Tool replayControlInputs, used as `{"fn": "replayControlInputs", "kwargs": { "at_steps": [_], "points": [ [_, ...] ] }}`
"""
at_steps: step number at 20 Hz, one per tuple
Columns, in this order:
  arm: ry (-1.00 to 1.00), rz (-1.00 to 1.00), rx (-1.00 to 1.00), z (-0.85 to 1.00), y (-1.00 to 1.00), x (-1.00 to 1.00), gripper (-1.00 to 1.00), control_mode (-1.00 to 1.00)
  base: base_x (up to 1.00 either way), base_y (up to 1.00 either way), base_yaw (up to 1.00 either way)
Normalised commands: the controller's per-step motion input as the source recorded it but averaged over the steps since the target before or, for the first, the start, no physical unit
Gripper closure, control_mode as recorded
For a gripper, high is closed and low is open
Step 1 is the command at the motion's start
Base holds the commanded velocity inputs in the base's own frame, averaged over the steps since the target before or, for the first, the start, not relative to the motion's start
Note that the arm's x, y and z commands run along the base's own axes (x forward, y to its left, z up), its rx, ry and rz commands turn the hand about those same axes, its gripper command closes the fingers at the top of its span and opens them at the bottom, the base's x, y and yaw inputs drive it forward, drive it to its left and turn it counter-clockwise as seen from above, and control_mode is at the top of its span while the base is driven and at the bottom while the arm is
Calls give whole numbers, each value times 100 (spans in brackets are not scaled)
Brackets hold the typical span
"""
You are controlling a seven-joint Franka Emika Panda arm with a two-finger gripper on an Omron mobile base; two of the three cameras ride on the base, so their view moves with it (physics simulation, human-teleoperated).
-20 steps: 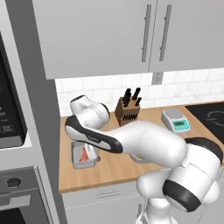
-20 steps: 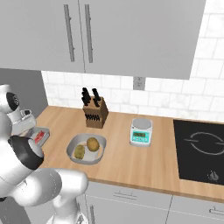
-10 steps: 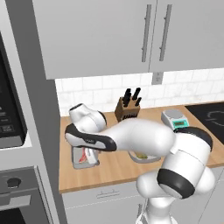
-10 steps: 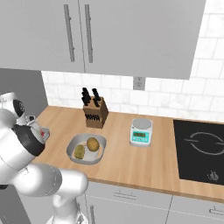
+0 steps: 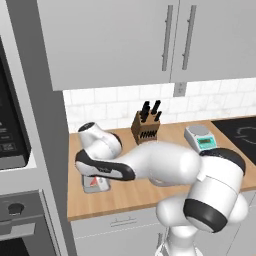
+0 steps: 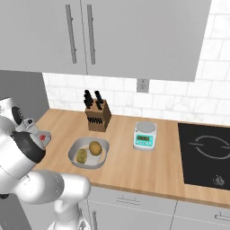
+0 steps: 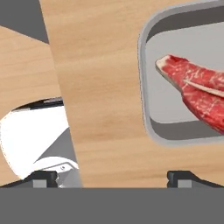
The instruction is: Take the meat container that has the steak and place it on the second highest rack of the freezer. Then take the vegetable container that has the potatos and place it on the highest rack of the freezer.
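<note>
The meat container [image 7: 145, 92], a small grey rectangular tray, lies at the right of the hand view and holds the red steak [image 7: 197, 92]. My gripper [image 7: 113, 178] is open above the counter. Its fingertips [image 7: 183, 176] stand wide apart with nothing between them, and the tray lies mostly off to one side. In the left base view my hand hangs just over the meat container [image 5: 95, 185] near the counter's left end. The vegetable container [image 6: 74, 158], an oval grey dish, holds two potatos [image 6: 95, 147] at mid-counter. The freezer and its racks are out of view.
A knife block [image 6: 98, 117] stands at the back by the tiled wall, and a small kitchen scale [image 6: 144, 135] sits to its right. A black cooktop [image 6: 204, 152] is set into the counter's right end. White wall cupboards [image 6: 134, 36] hang overhead. An oven column [image 5: 15, 150] flanks the counter's left.
My hand has come down and forward over the left end of the counter, closer to the meat container. The jaws have stayed open. Nothing on the counter has moved.
</note>
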Motion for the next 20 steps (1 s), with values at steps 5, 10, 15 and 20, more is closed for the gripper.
{"fn": "replayControlInputs", "kwargs": {
  "at_steps": [5, 10, 15, 20],
  "points": [
    [0, 8, 14, -4, 5, 2, -100, -100, 0, 0, 0],
    [0, 1, 0, -19, 14, 0, -100, -100, 0, 0, 0],
    [0, 0, 0, -27, 15, 2, -100, -100, 0, 0, 0],
    [0, 0, 1, -1, 0, 21, -100, -100, 0, 0, 0]
  ]
}}
